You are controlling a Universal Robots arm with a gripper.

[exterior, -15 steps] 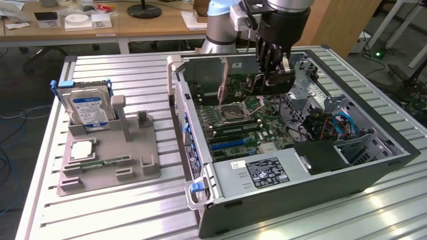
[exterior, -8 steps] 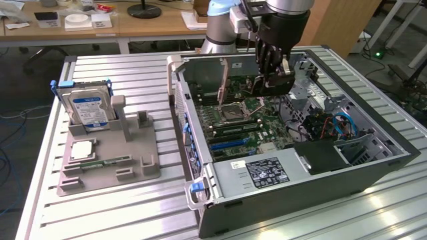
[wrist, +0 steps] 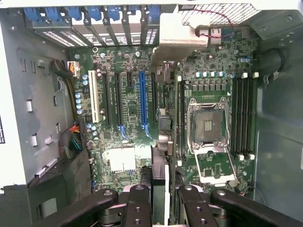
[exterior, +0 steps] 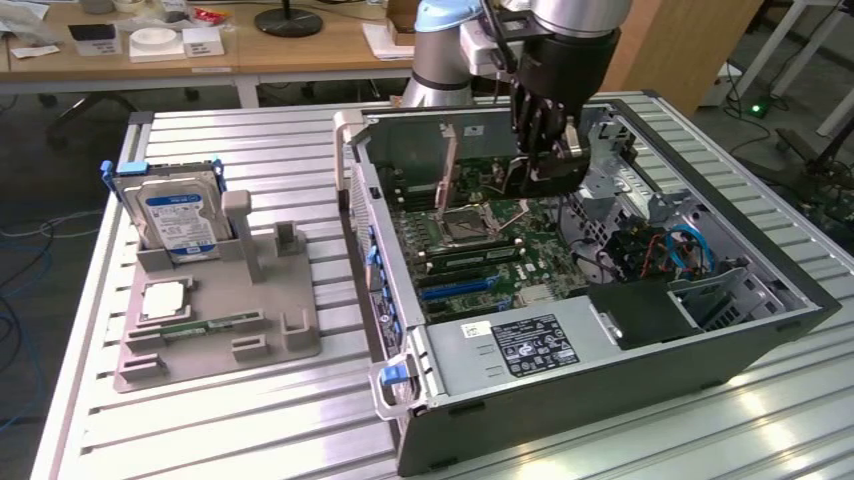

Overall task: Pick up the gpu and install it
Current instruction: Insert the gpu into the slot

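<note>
Held edge-on between my fingers (wrist: 137, 201), the gpu (wrist: 159, 168) is a thin dark card. My gripper (wrist: 162, 191) is shut on it, inside the open computer case (exterior: 601, 385) and above the green motherboard (wrist: 123, 127). The card hangs over the strip between the long blue slot (wrist: 143, 101) and the empty processor socket (wrist: 207, 125), apart from the board. A pale piece (wrist: 177, 28), seemingly its bracket, lies near the rear slot covers. In the exterior view my gripper (exterior: 545, 175) reaches down into the far half of the case.
A grey holder tray (exterior: 220, 320) stands on the slatted table at the exterior view's left, carrying a blue-labelled hard drive (exterior: 180, 220), a small chip (exterior: 163, 298) and a narrow memory stick (exterior: 214, 323). Cables (exterior: 674, 250) and a power supply (exterior: 534, 345) fill the near case end.
</note>
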